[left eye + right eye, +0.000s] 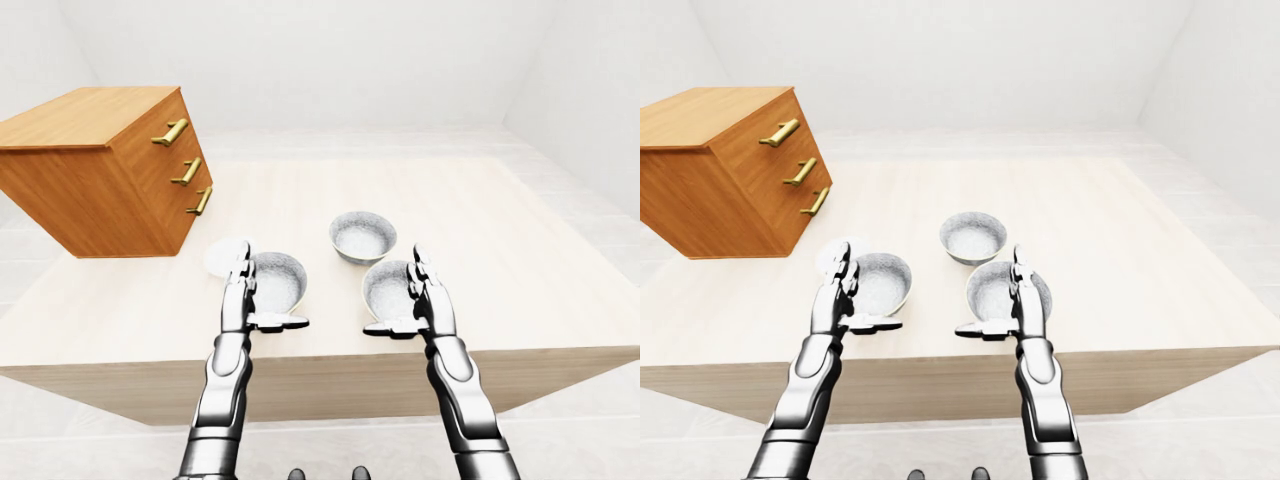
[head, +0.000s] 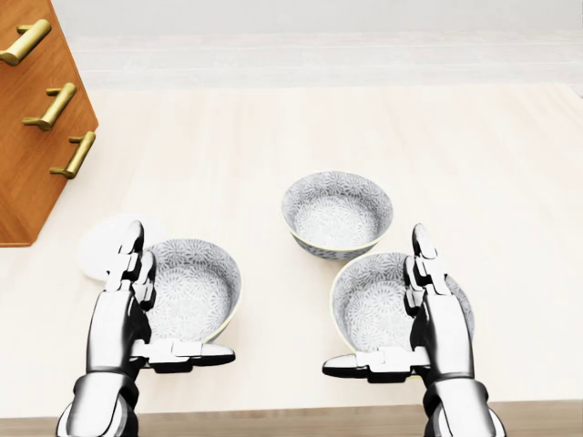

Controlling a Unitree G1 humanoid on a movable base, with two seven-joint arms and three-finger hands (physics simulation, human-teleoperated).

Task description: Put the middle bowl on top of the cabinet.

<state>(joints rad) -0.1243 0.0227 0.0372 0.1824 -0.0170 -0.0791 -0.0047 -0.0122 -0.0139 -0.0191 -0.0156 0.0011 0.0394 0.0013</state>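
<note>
Glossy silver left hand [image 2: 123, 314], matching right hand [image 2: 442, 319], slender segmented fingers [image 2: 134, 241] and a thumb apiece, dark seams at the knuckles, rounded chrome forearms [image 1: 225, 385] ringed by black joint bands, bright white highlights

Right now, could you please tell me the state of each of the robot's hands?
Left hand: open, fingers straight, holding nothing.
Right hand: open, fingers straight, holding nothing.
</note>
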